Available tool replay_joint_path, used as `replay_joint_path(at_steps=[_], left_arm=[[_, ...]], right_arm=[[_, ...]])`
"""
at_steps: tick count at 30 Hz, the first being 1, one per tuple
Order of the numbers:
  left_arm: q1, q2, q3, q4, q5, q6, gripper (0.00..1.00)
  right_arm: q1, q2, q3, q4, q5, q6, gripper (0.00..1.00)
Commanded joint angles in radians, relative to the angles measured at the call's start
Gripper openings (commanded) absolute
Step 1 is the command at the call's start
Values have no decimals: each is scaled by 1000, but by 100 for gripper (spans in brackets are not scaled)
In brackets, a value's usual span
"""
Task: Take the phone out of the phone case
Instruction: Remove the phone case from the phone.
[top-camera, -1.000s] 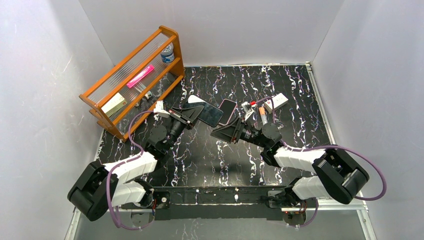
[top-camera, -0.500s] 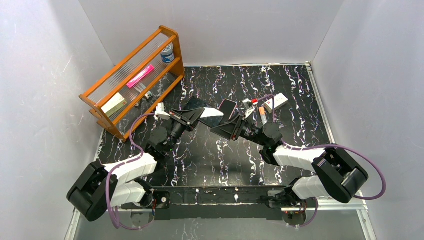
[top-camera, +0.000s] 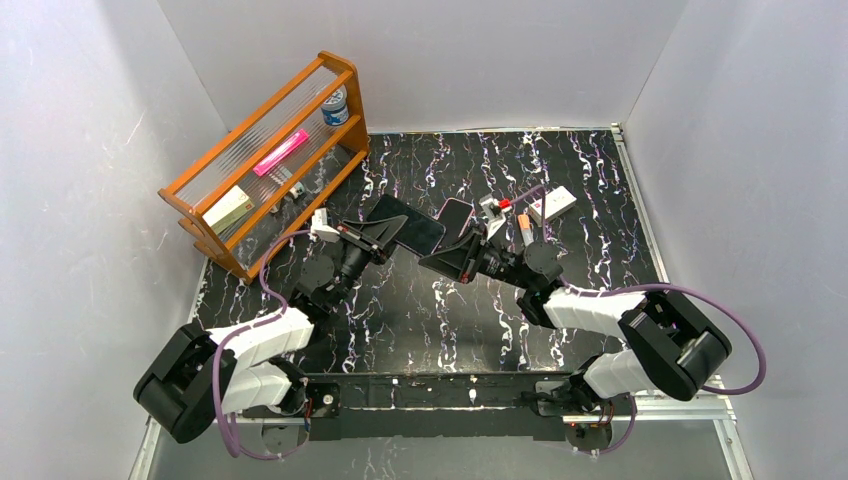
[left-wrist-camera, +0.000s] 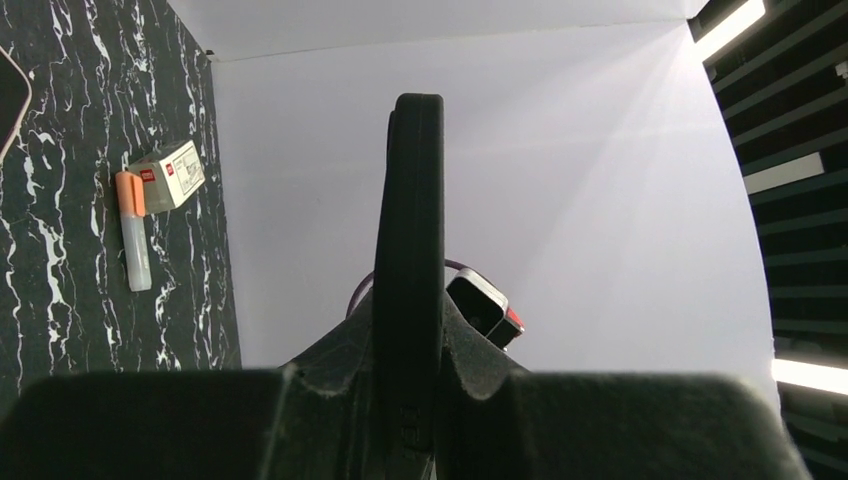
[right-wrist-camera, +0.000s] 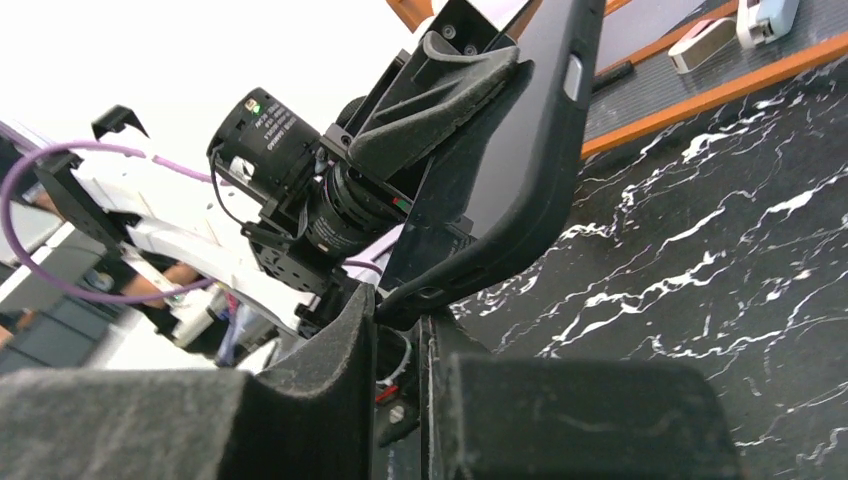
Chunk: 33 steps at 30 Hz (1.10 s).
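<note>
On my right wrist feed the right gripper (right-wrist-camera: 398, 318) has its fingers drawn in on the lower corner of the phone case (right-wrist-camera: 500, 170). The left gripper (left-wrist-camera: 410, 350) has its fingers pressed flat against both faces of the case, which I see edge-on. The case hangs in the air over the middle of the worktop (top-camera: 420, 310), between the two arms. I judge the phone (top-camera: 420, 232) to be seated inside, showing as the glossy dark face. My worry is the thin corner hold: if I peel from there the rim may slip out of the fingers. The left fingers also clamp phone and case together, which could stop the phone from parting. If it does pop loose up here, nothing catches it, and it drops onto the worktop or the pink-edged slab (top-camera: 456, 214) below. By count I have two grippers, one held case and one pink-edged slab, phone or case I cannot tell. Toward the far right corner lie one white box (top-camera: 553, 203) and one orange-capped tube (top-camera: 525, 230). One wooden rack (top-camera: 358, 125) stands at the far left corner, carrying one tin (top-camera: 335, 105), one pink bar (top-camera: 280, 152), one pale box (top-camera: 230, 207) and small bits I cannot count.
</note>
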Motion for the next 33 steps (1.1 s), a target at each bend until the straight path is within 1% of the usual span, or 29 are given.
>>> replay_joint_path(at_steps=[1,3,6,8,11,14,16,18,20,22,24,26,29,33], left_arm=[[-4,-4,51,15,63,-48,0],[-4,-4,59,1,75,-49,0],[-4,-10,64,-20,75,-41,0],[-4,-15,71,-32,110,-32,0],[2,-9,87,-42,148,-12,0],[38,-2,97,-52,205,19,0],[93,-3,99,-71,264,41,0],[161,-2,96,-85,335,47,0],[219,0,100,-93,411,65,0],[262,4,114,-109,486,92,0],[294,10,141,-142,559,136,0],[318,14,177,-191,649,213,0],[342,20,240,-281,749,329,0],[349,29,337,-458,867,533,0]], right_arm=[[7,3,79,-67,-124,-291,1],[6,-3,106,-122,-169,-356,1],[6,-12,138,-209,-196,-449,1],[7,-19,156,-263,-201,-507,1],[7,-19,166,-297,-219,-581,1],[5,-9,182,-349,-212,-627,1],[3,-4,178,-362,-217,-630,1],[0,-5,160,-370,-219,-619,13],[-3,-10,130,-367,-219,-608,23],[-8,-25,100,-370,-216,-602,34],[-14,-48,79,-394,-218,-605,42],[-23,-81,70,-444,-224,-622,48],[-31,-125,76,-542,-235,-670,57],[-40,-155,114,-659,-245,-727,64]])
